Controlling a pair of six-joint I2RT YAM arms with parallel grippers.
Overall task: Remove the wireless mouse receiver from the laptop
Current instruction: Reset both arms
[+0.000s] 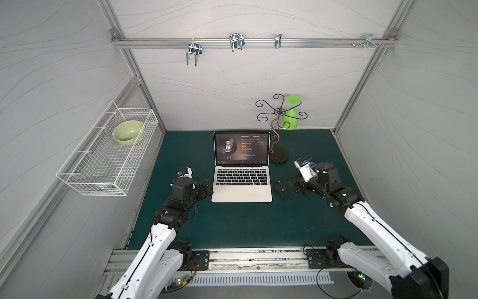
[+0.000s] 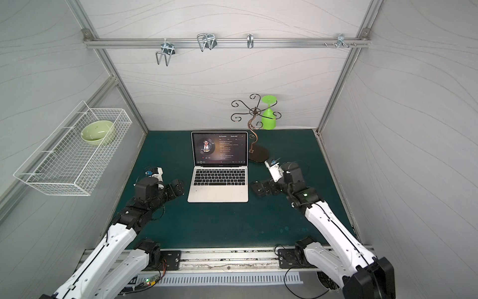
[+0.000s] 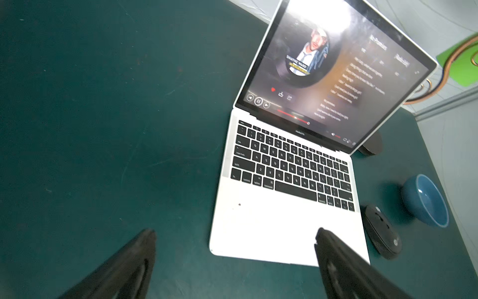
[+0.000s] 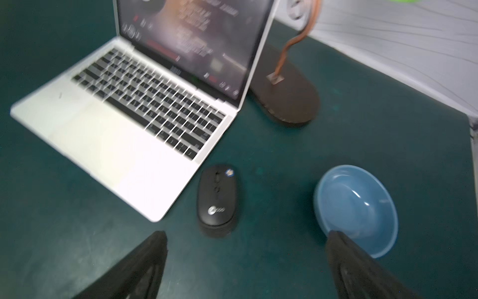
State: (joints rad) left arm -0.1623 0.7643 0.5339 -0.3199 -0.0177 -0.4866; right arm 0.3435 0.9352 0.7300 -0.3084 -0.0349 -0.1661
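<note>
The silver laptop (image 1: 241, 194) (image 2: 218, 192) stands open mid-table, its screen showing a music player; it also fills the left wrist view (image 3: 284, 222) and shows in the right wrist view (image 4: 103, 134). I cannot make out the wireless mouse receiver in any view. My left gripper (image 1: 208, 190) (image 3: 235, 233) hovers open at the laptop's front left corner, holding nothing. To the right of the black mouse (image 1: 280, 189) (image 4: 218, 199), my right gripper (image 1: 296, 187) (image 4: 247, 234) is open and empty, one finger over the rim of a blue bowl (image 4: 357, 207).
The blue bowl (image 3: 425, 200) sits right of the mouse, hidden under the right arm in both top views. A curly metal stand (image 1: 280, 154) carrying a green glass (image 1: 291, 114) is behind the laptop's right side. A wire basket (image 1: 77, 178) with a green bowl (image 1: 128, 132) hangs on the left wall.
</note>
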